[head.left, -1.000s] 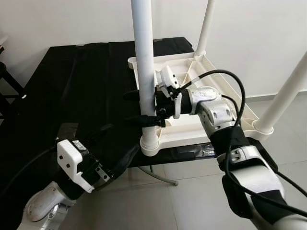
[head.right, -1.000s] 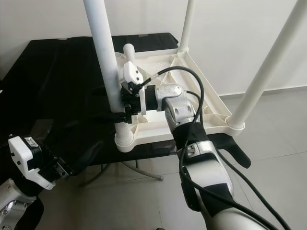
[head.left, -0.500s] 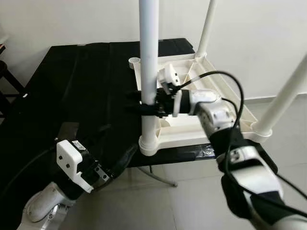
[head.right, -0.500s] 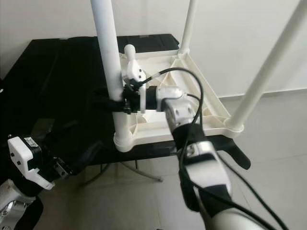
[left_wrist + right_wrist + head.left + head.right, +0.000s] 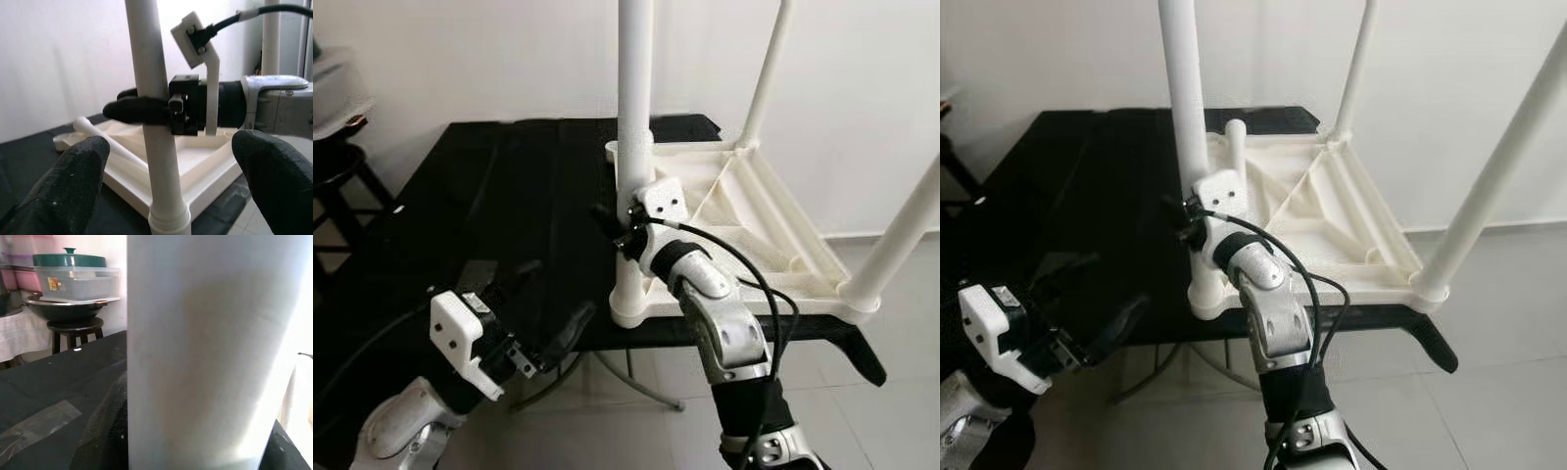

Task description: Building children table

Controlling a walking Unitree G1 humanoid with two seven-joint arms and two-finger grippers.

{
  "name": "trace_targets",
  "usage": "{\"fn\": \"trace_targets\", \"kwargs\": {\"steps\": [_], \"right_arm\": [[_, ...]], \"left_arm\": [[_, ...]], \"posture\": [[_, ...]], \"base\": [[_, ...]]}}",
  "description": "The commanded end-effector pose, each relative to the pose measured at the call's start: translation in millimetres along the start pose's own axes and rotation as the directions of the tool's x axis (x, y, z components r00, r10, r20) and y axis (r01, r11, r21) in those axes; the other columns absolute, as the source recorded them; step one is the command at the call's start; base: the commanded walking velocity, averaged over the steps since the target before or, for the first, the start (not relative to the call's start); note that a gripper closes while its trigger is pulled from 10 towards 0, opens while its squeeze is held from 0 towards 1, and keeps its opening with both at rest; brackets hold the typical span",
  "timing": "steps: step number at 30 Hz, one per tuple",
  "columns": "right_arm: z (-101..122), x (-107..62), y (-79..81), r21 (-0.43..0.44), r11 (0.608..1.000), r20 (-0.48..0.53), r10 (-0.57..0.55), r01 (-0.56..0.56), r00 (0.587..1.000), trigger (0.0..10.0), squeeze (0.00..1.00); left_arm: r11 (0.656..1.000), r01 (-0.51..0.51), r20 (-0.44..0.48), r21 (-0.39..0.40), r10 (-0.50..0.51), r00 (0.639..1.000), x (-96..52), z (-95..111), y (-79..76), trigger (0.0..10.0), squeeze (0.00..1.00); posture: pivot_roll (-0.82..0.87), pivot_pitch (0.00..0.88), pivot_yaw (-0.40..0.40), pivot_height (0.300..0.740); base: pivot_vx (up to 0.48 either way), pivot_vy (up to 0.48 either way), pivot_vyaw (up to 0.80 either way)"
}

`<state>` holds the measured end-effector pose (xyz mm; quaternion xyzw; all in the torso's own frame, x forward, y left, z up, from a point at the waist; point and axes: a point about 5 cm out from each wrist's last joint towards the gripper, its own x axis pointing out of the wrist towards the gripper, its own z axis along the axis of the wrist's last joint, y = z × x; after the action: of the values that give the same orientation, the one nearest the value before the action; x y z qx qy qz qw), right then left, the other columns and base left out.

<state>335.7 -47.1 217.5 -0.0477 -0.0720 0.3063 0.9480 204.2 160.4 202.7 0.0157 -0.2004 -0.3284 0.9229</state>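
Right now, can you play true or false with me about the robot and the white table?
1. The right hand is closed on a leg. True.
2. The white table stands the right way up. False: it lies upside down, legs pointing up.
3. The left hand holds a leg. False: it is open, holding nothing, near the edge of the black cloth.
4. One corner socket has no leg in it. True.
5. The cloth is red. False: it is black.

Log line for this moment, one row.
right gripper: shut on near-corner table leg | left gripper: open, idle | upturned tabletop: on black table
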Motion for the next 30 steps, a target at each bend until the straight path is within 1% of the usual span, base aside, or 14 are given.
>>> {"fn": "trace_targets", "kwargs": {"steps": [1,2,5,7,10,11,17,21,22,23,24,25,27,30], "right_arm": [[-22.9,5.2,9.3,-0.024,0.999,-0.12,0.026,-0.029,0.992,3.3,0.0],[-20.0,8.1,7.5,-0.02,0.999,-0.121,0.041,-0.044,0.992,10.0,0.0],[-13.7,14.1,7.4,-0.015,0.992,-0.094,0.125,-0.127,0.988,10.0,0.0],[4.9,24.0,0.6,-0.034,0.964,-0.02,0.262,-0.263,0.965,10.0,0.0],[14.1,26.2,-3.0,-0.048,0.95,0.023,0.309,-0.307,0.951,10.0,0.0],[19.6,28.2,-6.3,-0.087,0.926,0.034,0.372,-0.368,0.928,10.0,1.0],[33.2,33.5,-18.7,-0.153,0.843,0.005,0.523,-0.516,0.852,10.0,1.0],[40.7,31.8,-24.8,-0.186,0.748,-0.027,0.644,-0.637,0.764,10.0,1.0],[40.7,31.8,-24.8,-0.186,0.748,-0.027,0.644,-0.637,0.764,10.0,1.0],[42.6,30.0,-26.1,-0.184,0.704,-0.027,0.694,-0.686,0.719,10.0,1.0],[42.6,30.0,-26.1,-0.184,0.704,-0.027,0.694,-0.686,0.719,10.0,1.0],[42.4,28.4,-26.7,-0.18,0.65,-0.051,0.744,-0.738,0.667,10.0,0.0],[42.8,26.0,-26.8,-0.15,0.563,-0.083,0.812,-0.812,0.578,10.0,0.0],[43.8,26.3,-27.3,-0.144,0.538,-0.095,0.828,-0.83,0.553,10.0,0.0]], "left_arm": [[1.0,0.0,-0.002,-0.01,0.0,1.0,0.1,-3.9,-1.4,10.0,0.0],[1.0,0.001,-0.001,-0.012,-0.001,1.0,0.8,-4.4,-2.1,10.0,0.0],[1.0,0.003,0.001,-0.013,-0.003,1.0,1.6,-4.7,-2.6,10.0,0.0],[1.0,0.005,0.003,-0.013,-0.005,1.0,2.9,-4.6,-2.9,10.0,0.0],[1.0,0.005,0.003,-0.012,-0.005,1.0,3.4,-4.4,-2.8,10.0,0.0],[1.0,0.005,0.004,-0.011,-0.005,1.0,3.5,-3.9,-2.7,10.0,0.0],[1.0,0.002,-0.002,-0.002,-0.002,1.0,1.2,-0.1,-2.8,10.0,0.0],[1.0,-0.004,-0.01,0.004,0.004,1.0,-2.4,3.3,-4.0,10.0,0.0],[1.0,-0.004,-0.01,0.004,0.004,1.0,-2.4,3.3,-4.0,10.0,0.0],[1.0,-0.008,-0.013,0.005,0.008,1.0,-4.0,4.2,-4.7,10.0,0.0],[1.0,-0.008,-0.013,0.005,0.008,1.0,-4.0,4.2,-4.7,10.0,0.0],[1.0,-0.01,-0.017,0.003,0.01,1.0,-5.3,4.4,-5.7,10.0,0.0],[1.0,-0.012,-0.022,0.0,0.012,1.0,-6.6,4.9,-7.9,10.0,0.0],[1.0,-0.013,-0.024,-0.001,0.013,1.0,-7.0,5.1,-8.6,10.0,0.0]], "posture": [[-0.02,0.091,-0.029,0.74],[-0.02,0.089,-0.028,0.74],[-0.02,0.089,-0.029,0.74],[-0.01,0.092,-0.032,0.74],[-0.01,0.092,-0.032,0.74],[0.0,0.094,-0.034,0.74],[0.06,0.117,-0.032,0.74],[0.09,0.132,-0.035,0.74],[0.09,0.132,-0.035,0.74],[0.09,0.138,-0.034,0.74],[0.09,0.138,-0.034,0.74],[0.1,0.143,-0.034,0.74],[0.11,0.151,-0.039,0.74],[0.11,0.154,-0.04,0.74]], "base": [[0.0,0.0,0.0],[0.0,0.0,0.0],[0.0,0.0,0.0],[0.0,0.0,0.0],[0.0,0.0,0.0],[0.0,0.0,0.0],[0.0,0.0,0.0],[0.0,0.0,0.0],[0.0,0.0,0.0],[0.0,0.0,0.0],[0.0,0.0,0.0],[0.0,0.0,0.0],[0.0,0.0,0.0],[0.0,0.0,0.0]]}}
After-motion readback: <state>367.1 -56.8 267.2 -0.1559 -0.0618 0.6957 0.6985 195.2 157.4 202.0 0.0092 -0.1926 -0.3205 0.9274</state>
